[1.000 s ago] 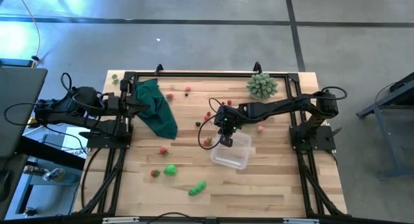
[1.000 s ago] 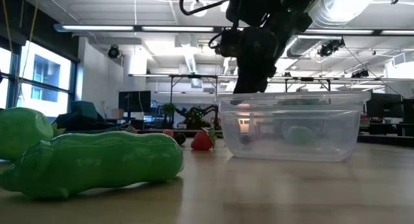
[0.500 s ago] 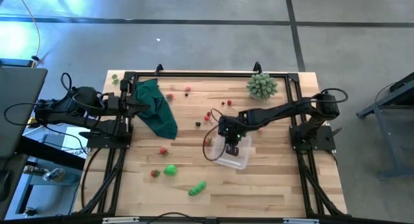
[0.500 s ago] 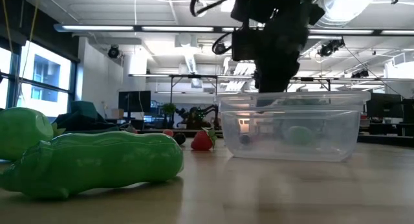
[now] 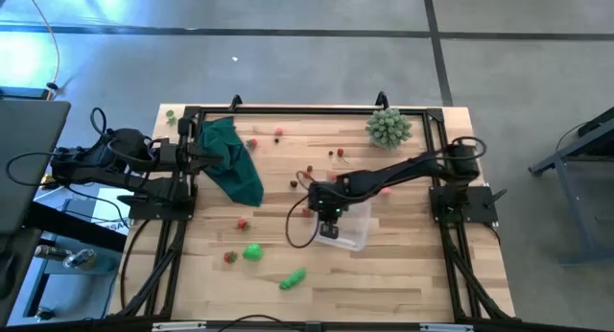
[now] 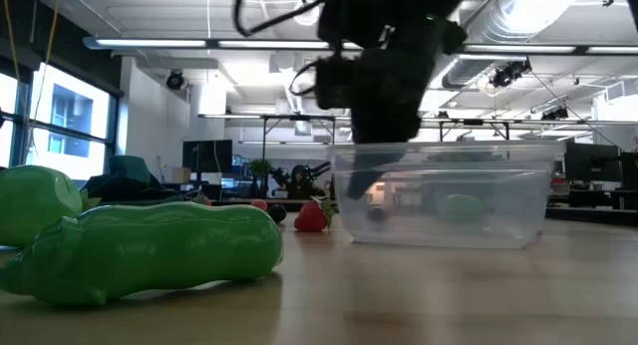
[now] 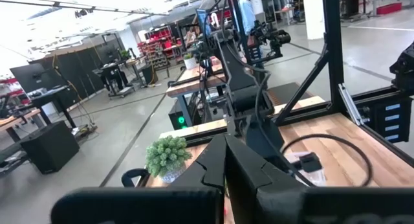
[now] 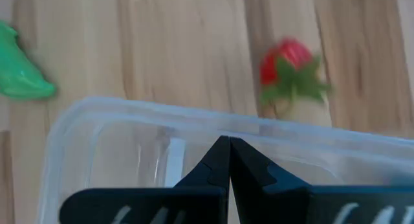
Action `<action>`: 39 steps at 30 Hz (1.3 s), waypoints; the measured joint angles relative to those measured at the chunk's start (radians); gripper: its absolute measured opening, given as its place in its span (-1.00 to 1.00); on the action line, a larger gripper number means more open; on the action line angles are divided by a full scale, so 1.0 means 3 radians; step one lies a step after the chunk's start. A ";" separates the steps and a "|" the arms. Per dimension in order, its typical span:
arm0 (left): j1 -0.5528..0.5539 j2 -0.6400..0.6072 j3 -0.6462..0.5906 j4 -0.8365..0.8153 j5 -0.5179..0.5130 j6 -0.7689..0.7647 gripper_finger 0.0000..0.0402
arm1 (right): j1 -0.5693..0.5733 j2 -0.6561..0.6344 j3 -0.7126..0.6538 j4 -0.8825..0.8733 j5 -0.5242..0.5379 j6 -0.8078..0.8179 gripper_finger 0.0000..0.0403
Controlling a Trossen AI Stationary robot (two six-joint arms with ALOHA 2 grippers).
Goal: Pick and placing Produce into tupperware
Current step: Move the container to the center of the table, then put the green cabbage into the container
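Observation:
The clear tupperware [image 5: 347, 228] stands on the wooden table, right of centre. My right gripper [image 8: 226, 144] is shut and slants down into the tupperware's left end [image 6: 364, 175]. Produce lies scattered on the table. There is a green pod [image 5: 293, 277] [image 6: 150, 250], a round green piece [image 5: 252, 251], and strawberries [image 5: 242, 223] [image 8: 291, 70] [image 6: 311, 216]. Small red berries [image 5: 309, 171] lie farther back. My left gripper [image 7: 225, 149] is shut and held level at the table's left edge, beside the dark green cloth [image 5: 233, 161]. My right gripper's shut fingertips [image 8: 218, 153] stand against the rim of the tupperware's left end wall [image 8: 149, 112] from the inner side. The fingers slant down from the table's right. The tupperware rests flat on its base on the table.
A pale green spiky plant [image 5: 388, 127] stands at the far right. The dark green cloth lies heaped at the far left. A black frame rail [image 5: 307, 109] runs along the far edge. Bare wood lies right of the tupperware and along the near edge.
My right gripper, still shut, has sunk lower and swung toward the table's near edge, from above the tupperware down into its left end. The tupperware has slid slightly toward the left. My left arm has kept still.

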 joint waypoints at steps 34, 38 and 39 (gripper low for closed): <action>-0.0001 0.0001 0.0000 -0.0005 0.0000 -0.0016 -1.00 | -0.0147 0.0564 0.2520 -0.2275 0.0881 -0.0665 -1.00; 0.0000 0.0001 0.0000 -0.0003 0.0000 -0.0016 -1.00 | -0.0227 0.0421 0.2602 -0.2550 0.1122 -0.0511 -1.00; 0.0000 0.0001 0.0000 -0.0004 0.0000 -0.0016 -1.00 | -0.0251 0.0362 0.2585 -0.2591 0.1172 -0.0460 -1.00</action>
